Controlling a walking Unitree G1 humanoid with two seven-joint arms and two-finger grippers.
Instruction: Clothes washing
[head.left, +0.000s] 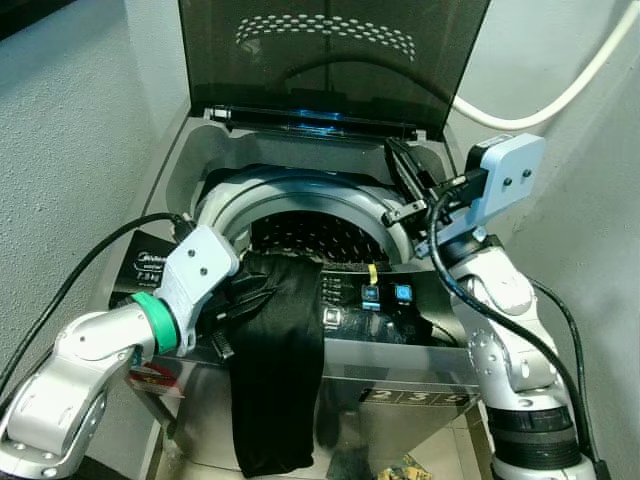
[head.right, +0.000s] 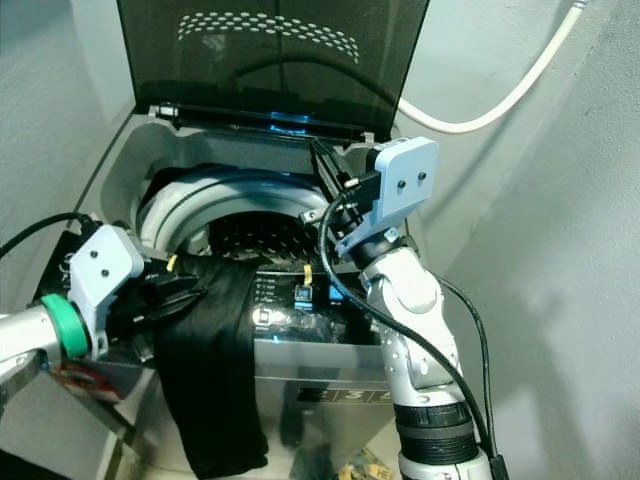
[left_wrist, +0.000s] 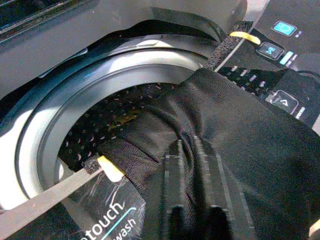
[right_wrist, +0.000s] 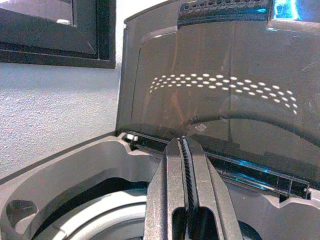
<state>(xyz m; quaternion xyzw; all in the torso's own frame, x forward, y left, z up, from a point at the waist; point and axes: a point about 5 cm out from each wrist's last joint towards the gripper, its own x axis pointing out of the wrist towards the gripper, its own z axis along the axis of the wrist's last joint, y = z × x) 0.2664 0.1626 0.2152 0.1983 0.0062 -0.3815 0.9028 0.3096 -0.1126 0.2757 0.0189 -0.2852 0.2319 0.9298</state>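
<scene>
A top-loading washing machine (head.left: 290, 190) stands with its dark lid (head.left: 330, 60) raised. A black garment (head.left: 280, 360) lies over the front rim of the drum (head.left: 320, 235) and hangs down the machine's front. My left gripper (head.left: 250, 295) is at the front left of the opening, shut on the black garment, whose cloth bunches between the fingers (left_wrist: 172, 170). My right gripper (head.left: 398, 160) is raised over the machine's right rear corner. Its fingers (right_wrist: 172, 165) are pressed together with nothing between them, pointing toward the lid hinge.
The control panel (head.left: 385, 295) with lit blue buttons runs along the front right of the top. A white hose (head.left: 560, 95) crosses the wall at the right. Grey walls close in on both sides. A black cable (head.left: 90, 260) loops off my left arm.
</scene>
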